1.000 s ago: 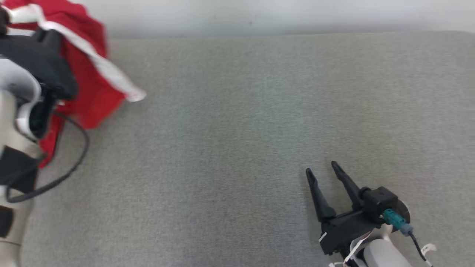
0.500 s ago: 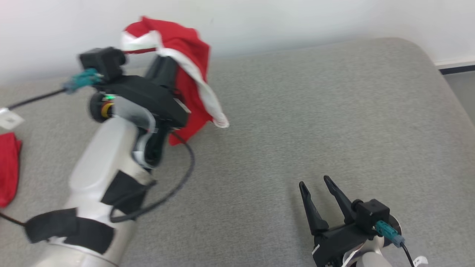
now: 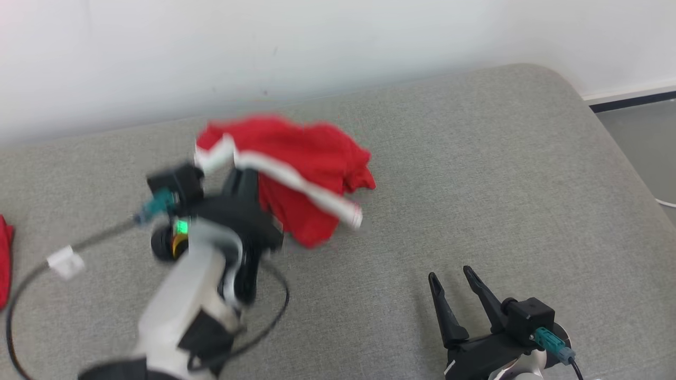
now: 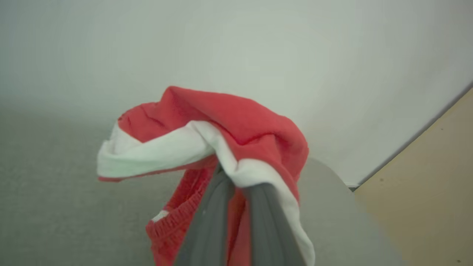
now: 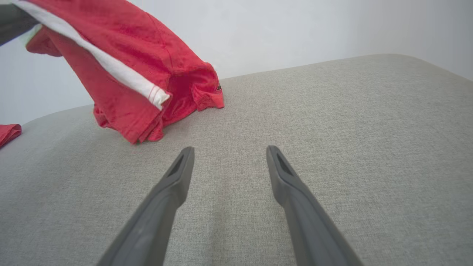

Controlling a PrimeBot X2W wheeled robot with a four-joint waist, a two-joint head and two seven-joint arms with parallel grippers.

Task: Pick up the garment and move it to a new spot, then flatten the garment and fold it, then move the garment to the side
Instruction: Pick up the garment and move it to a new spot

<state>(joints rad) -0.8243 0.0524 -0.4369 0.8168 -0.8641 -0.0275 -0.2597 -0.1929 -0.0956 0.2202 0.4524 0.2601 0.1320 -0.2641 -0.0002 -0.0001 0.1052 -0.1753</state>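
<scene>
— While that red garment [image 3: 311,158] hangs bunched from the left arm [image 3: 179,295], would you call any of the job done?

— Only the start, I'd say. The left jaws are pinched almost closed on a fold by the white band, so it is picked up. It hangs over the grey cushion [image 3: 475,158], toward the far edge and left of the middle. Its lowest folds look to touch the cushion there.

— So it isn't put down?

— Not let go, no. Whether that is the new spot, I can't tell.

— And the right arm [image 3: 528,367]?

— The right jaws stand wide apart with nothing between them. They sit low by the near edge, toward the right corner, well apart from the garment.

— What's left, then?

— Most of it, by my guess. It has to be released and spread flat, since it's a crumpled bundle now, then folded, then shifted to the side. Another red cloth [image 3: 4,258] lies at the left edge, and I can't say what it is.
</scene>
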